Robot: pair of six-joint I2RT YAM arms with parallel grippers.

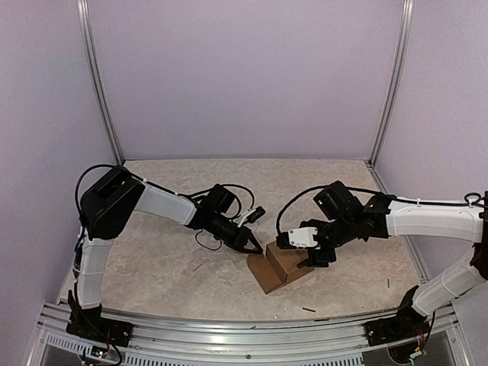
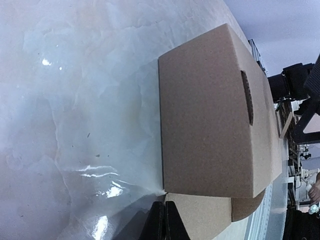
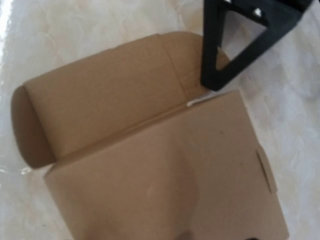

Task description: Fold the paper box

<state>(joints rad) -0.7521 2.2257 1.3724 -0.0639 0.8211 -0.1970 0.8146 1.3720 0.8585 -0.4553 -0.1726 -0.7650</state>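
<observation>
The brown paper box (image 1: 278, 271) rests on the table near the front, between the two arms. My left gripper (image 1: 255, 248) is nearly shut, with cardboard in it. Its tips (image 2: 165, 216) pinch the edge of a low panel, right under the near corner of the box's closed body (image 2: 210, 115). In the right wrist view the box (image 3: 165, 175) fills the lower frame. An open panel with a rounded flap (image 3: 27, 130) lies beyond it, where the left gripper (image 3: 212, 85) points down at the fold. My right gripper (image 1: 311, 259) straddles the box's right end, its fingertips hidden.
Tiny dark scraps (image 1: 308, 309) lie on the marbled table near the front edge, and another (image 1: 387, 283) lies to the right. A black cable (image 1: 206, 240) loops under the left wrist. Lilac walls enclose the table, and a metal rail (image 1: 244, 335) runs along the front.
</observation>
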